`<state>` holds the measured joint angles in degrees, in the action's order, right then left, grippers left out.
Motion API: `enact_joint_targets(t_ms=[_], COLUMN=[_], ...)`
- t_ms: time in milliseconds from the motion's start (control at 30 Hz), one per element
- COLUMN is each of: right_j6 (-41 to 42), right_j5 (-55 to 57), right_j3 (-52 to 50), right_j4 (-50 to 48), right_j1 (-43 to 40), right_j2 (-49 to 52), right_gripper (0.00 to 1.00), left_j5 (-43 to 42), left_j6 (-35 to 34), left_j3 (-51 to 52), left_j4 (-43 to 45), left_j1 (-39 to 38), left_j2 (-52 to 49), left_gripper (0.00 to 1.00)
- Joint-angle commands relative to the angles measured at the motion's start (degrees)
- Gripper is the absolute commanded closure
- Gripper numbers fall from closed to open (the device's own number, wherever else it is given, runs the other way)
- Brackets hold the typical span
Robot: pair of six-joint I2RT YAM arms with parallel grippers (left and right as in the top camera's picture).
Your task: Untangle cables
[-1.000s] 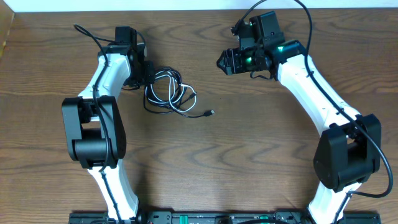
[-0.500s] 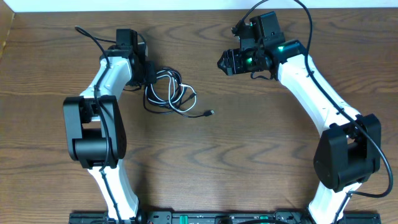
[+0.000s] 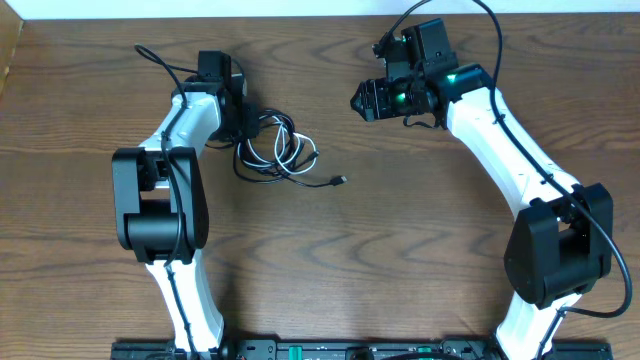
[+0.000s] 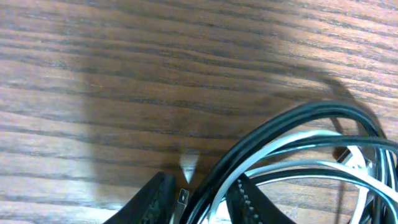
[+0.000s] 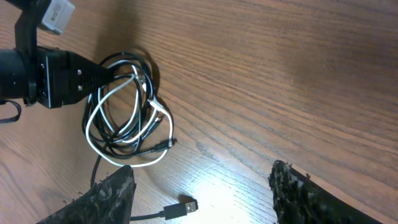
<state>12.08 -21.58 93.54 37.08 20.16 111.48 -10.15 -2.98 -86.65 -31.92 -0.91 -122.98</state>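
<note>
your left gripper (image 3: 247,126) is down at the left edge of the tangle of thin black and white cables (image 3: 276,152). the tangle lies on the dark brown wooden table (image 3: 400,260), in its upper left part, just right of that arm's wrist. in the left wrist view its two dark fingers (image 4: 152,200) stand close together, and a bundle of black and white strands runs up between them. the right finger touches the bundle. a sliver of gap shows at the left finger, next to a small metal plug tip (image 4: 182,198), so you cannot tell whether the jaws really pinch the strands.

the loops of the tangle overlap each other flat on the wood. one black cord end with a small plug (image 3: 338,181) trails out toward the lower right.

your right gripper (image 3: 362,100) hangs over bare wood well to the right of the tangle, pointing toward it. its jaws are spread wide and hold nothing.
</note>
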Motion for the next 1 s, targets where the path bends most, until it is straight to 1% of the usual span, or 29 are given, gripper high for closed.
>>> enact_joint_targets(t_ms=[0,33,100,133,167,200,367,500,700,767,900,967], right_j6=[-1.0,-1.0,-1.0,-1.0,-1.0,-1.0,-1.0,-1.0,-1.3,-3.4,-8.2,-10.8], right_j5=[0.5,0.5,0.5,0.5,0.4,0.4,-0.1,-2.1,-9.0,-13.8,-23.0,-26.2], right_j3=[0.5,0.5,0.5,0.5,0.5,0.5,0.5,0.5,0.5,0.5,0.6,0.6], right_j4=[0.0,0.0,0.1,0.2,0.2,0.2,0.1,-0.4,-2.4,-3.3,-4.4,-4.6], right_j1=[-0.2,-0.2,-0.2,-0.2,-0.2,-0.2,-0.2,-0.2,-0.2,-0.2,-0.2,0.1], right_j2=[-0.2,-0.2,-0.2,-0.2,-0.2,-0.2,-0.2,-0.2,-0.2,-0.3,-0.6,-1.2], right_gripper=[0.34,0.34,0.34,0.34,0.34,0.34,0.34,0.35,0.35,0.35,0.35,0.35], left_j5=[0.1,0.1,0.1,0.1,0.1,0.1,0.1,-2.8,-6.6,-7.6,-7.1,-4.2], left_j6=[-0.7,-0.7,-0.7,-0.7,-0.7,-0.7,-1.9,-2.5,-7.8,-9.2,-13.5,-18.3], left_j3=[0.3,0.3,0.3,0.3,0.3,0.3,-1.2,-1.6,-1.6,-1.6,-1.6,-1.6], left_j4=[-1.2,-1.4,-1.8,-1.9,-1.9,-1.8,-2.5,-2.4,-2.4,-2.4,-2.4,-2.8], left_j1=[-2.1,-2.8,-4.4,-5.2,-5.9,-6.6,-8.6,-8.7,-8.7,-8.7,-8.7,-8.7], left_j2=[-1.3,-1.3,-1.3,-1.3,-1.3,-1.3,1.4,7.9,18.3,21.2,24.7,25.0], left_gripper=[0.72,0.73,0.78,0.82,0.9,0.92,0.93,0.93,0.93,0.93,0.93,0.93])
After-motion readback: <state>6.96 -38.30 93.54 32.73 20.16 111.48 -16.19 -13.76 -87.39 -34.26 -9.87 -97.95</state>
